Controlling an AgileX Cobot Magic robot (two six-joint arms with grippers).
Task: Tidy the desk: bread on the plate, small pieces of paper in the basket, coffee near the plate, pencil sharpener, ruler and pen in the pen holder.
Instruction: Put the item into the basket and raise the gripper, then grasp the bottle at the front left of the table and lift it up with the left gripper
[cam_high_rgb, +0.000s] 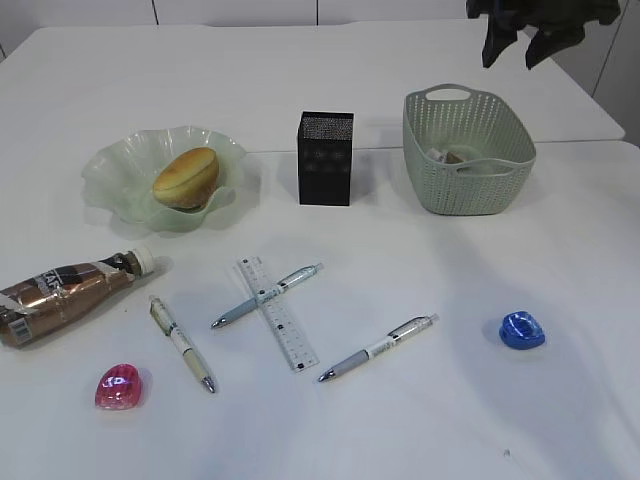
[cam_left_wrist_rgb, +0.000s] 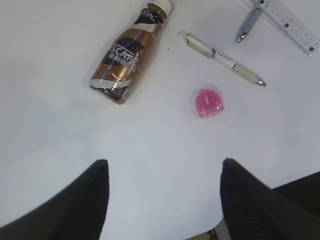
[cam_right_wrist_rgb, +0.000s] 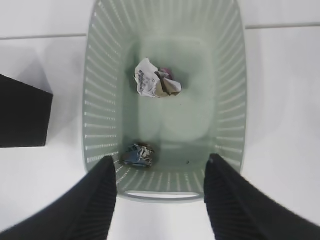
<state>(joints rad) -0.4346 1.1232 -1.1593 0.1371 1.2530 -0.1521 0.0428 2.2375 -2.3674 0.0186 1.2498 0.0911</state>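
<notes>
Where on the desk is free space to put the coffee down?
Bare desk lies between plate and pen holder, and in front of the basket. It is crowded around the ruler, where one pen lies across it.

Desk with counted items, seen from the front.
Three pens (cam_high_rgb: 267, 295) (cam_high_rgb: 182, 343) (cam_high_rgb: 378, 348), one ruler (cam_high_rgb: 277, 312), two sharpeners, pink (cam_high_rgb: 119, 387) and blue (cam_high_rgb: 522, 330), one bottle (cam_high_rgb: 62, 294), one bread (cam_high_rgb: 186, 177), one plate (cam_high_rgb: 110, 165), one black holder (cam_high_rgb: 325, 158), one basket (cam_high_rgb: 468, 190) with two paper scraps (cam_right_wrist_rgb: 156, 83) (cam_right_wrist_rgb: 137, 154) inside.
</notes>
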